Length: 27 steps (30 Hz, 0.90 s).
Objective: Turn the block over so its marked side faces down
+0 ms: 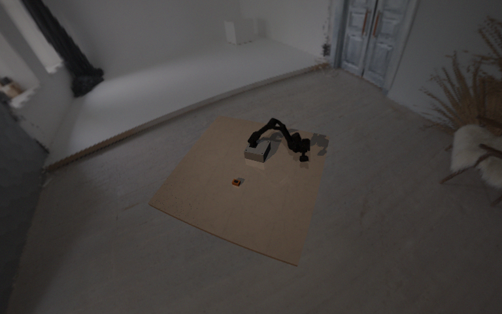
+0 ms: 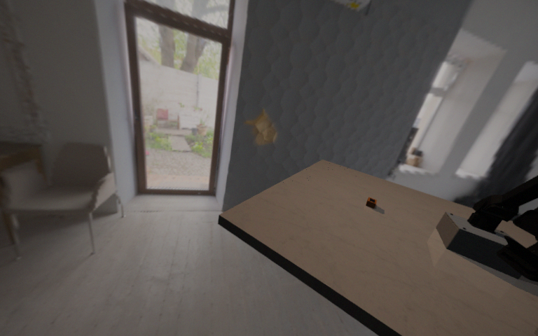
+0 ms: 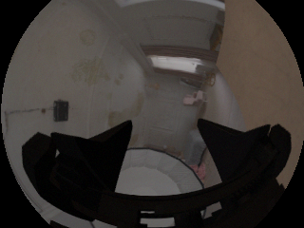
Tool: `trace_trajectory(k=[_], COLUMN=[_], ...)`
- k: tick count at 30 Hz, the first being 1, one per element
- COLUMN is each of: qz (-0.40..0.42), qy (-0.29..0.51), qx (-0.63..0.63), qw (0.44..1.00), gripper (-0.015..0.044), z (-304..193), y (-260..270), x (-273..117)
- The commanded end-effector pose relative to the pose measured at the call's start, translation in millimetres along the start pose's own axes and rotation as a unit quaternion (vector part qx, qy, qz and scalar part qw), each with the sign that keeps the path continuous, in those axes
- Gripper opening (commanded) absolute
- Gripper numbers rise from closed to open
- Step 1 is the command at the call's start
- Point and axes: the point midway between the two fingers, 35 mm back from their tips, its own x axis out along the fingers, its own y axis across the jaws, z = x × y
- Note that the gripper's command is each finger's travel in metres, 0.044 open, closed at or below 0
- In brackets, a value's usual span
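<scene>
And here's the wide wood-toned table [image 1: 229, 210] [image 2: 317, 245], its top stretching out before me in the dim room! Near one edge stands the pale box-shaped base [image 1: 257, 154] [image 2: 448, 232], and off it arches the black six-joint arm [image 1: 283, 129] [image 2: 511, 201], swung out toward a side edge, away from the work. At its end, the parallel-jaw gripper [image 1: 303, 158] [image 3: 166, 123] is spread wide, nothing between the fingertips! Smallest of all, the orange block with the dark-marked top [image 1: 236, 182] [image 2: 371, 202] rests flat, well inside the edges, mark up, still to be turned. The step now looks like the approach: swing over, square the fingers to two opposite sides, grip firmly, lift enough for corners to clear, roll it halfway round, and lower gently before letting go.
</scene>
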Motion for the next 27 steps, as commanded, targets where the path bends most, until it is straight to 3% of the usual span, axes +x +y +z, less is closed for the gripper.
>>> trace_trajectory(k=[1,8,16,27], qz=[-0.001,-0.046,-0.167,-0.315], qy=[0.000,0.008,0.030,0.083], qx=[-0.003,-0.154,-0.374,-0.496], qw=[1.000,0.987,0.912,0.805], gripper=[0.0426,0.0440,0.0440,0.0440], z=[0.5,32.4,115.9,235.9], y=[-0.4,-28.0,-88.9,-150.0], x=[0.9,47.8,107.4,135.5])
